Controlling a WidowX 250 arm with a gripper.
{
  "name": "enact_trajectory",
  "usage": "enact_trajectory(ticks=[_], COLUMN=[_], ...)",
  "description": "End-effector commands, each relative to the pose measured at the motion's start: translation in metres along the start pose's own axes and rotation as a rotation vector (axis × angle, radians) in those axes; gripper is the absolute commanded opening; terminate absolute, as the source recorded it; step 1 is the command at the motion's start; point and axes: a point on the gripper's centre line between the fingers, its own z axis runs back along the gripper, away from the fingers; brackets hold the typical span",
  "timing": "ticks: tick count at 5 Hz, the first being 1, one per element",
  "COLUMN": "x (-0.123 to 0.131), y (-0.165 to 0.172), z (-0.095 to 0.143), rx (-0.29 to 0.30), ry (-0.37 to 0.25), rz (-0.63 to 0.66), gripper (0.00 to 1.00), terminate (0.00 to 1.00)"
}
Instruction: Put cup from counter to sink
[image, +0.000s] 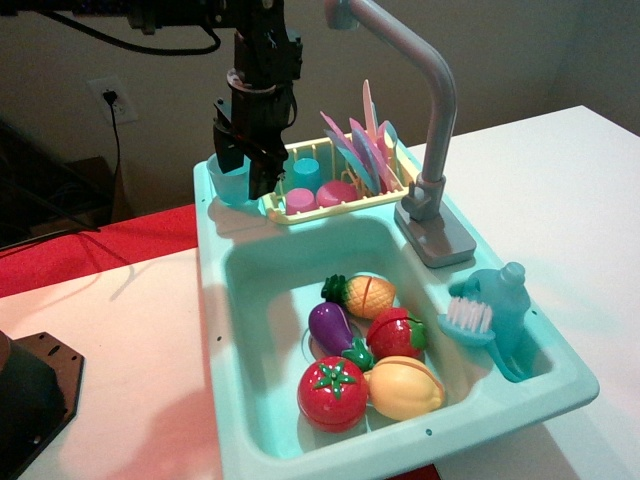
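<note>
The translucent light-blue cup (228, 181) stands upright on the back left corner of the mint-teal counter (212, 240). My gripper (247, 172) hangs just above and to the right of it, close against the cup's right side. Its two dark fingers (263, 176) show apart, so it looks open and holds nothing. The sink (268, 280) lies in front of the cup, with its tall grey faucet (432, 110) at the back right.
The sink basin holds toy food: a tomato (333, 392), lemon (405, 388), eggplant (333, 328), strawberry (396, 333) and pineapple (362, 294). A yellow dish rack (330, 180) with pink cups, a blue cup and plates stands right of the gripper. A teal bottle and brush (490, 310) sit at the right.
</note>
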Motion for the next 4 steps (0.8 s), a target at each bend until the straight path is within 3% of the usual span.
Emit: enact_trajectory(ticks=[1,2,3,4], x=[0.004,-0.006,-0.010,-0.011], y=[-0.003,-0.014,-0.016,-0.016], z=[0.009,-0.006,-0.009,-0.008], rx=[0.017,0.057,0.053,0.045], ry=[-0.040,-0.044,-0.035,-0.038], rz=[0.012,-0.022,-0.022,-0.014], gripper=[1.00,1.00,0.00,0.00], terminate=[0.00,0.00,0.00,0.00])
